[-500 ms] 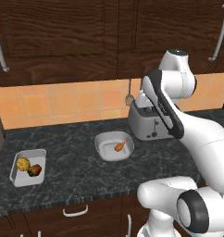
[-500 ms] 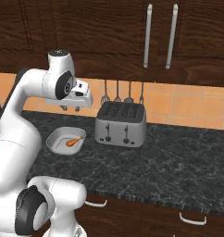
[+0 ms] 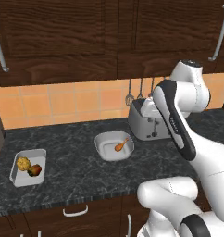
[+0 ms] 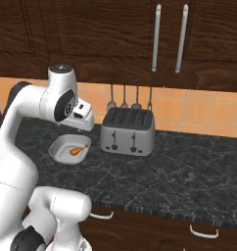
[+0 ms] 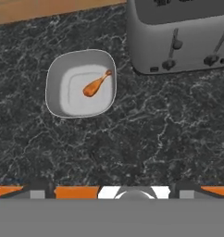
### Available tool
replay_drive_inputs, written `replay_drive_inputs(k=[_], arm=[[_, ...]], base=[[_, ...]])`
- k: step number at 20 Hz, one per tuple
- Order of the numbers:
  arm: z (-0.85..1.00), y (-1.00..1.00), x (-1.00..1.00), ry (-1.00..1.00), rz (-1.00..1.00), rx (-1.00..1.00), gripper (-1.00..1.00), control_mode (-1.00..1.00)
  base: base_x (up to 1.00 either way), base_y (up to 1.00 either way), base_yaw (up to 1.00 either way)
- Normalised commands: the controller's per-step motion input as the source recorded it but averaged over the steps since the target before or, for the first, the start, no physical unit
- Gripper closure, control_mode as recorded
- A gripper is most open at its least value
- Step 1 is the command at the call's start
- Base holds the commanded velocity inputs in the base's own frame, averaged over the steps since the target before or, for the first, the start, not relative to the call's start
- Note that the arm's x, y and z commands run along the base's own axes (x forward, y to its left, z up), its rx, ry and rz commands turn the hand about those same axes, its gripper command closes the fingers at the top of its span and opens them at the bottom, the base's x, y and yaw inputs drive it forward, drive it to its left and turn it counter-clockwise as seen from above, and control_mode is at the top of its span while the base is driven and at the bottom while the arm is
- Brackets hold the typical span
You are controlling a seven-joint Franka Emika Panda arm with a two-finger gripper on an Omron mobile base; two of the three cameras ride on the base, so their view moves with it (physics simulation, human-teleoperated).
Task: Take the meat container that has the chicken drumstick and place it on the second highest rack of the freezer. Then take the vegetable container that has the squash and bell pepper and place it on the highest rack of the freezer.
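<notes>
Two containers are sitting on the dark tabletop [image 3: 81, 171]: the meat container [image 5: 81, 83], just beside the toaster [image 5: 178, 34], is holding the chicken drumstick [image 5: 96, 84], while the vegetable container [image 3: 28, 167], well apart to the left, is carrying the squash [image 3: 23, 163] and bell pepper [image 3: 35, 170]. I am holding the tool [image 4: 83, 119] above the meat container, jaws spread wide and gripping nothing. The drumstick's long axis is lying diagonally, bone end pointing toward the toaster; I am judging that a descent too close to the toaster could clip it, or a grip on only the thin rim could tip the container and spill the meat.
</notes>
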Motion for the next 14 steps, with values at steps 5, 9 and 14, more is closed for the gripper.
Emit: replay_drive_inputs(k=[5, 9, 14], arm=[[-0.79, 0.11, -0.04, -0.01, -0.31, 0.0, -1.0, -1.0], [-0.88, 0.17, 0.23, 0.04, -0.28, 0.01, -1.0, -1.0], [-0.38, 0.23, 0.67, -0.02, -0.19, 0.01, -1.0, -1.0]], base=[[0.0, 0.0, 0.0], [0.0, 0.0, 0.0], [0.0, 0.0, 0.0]])
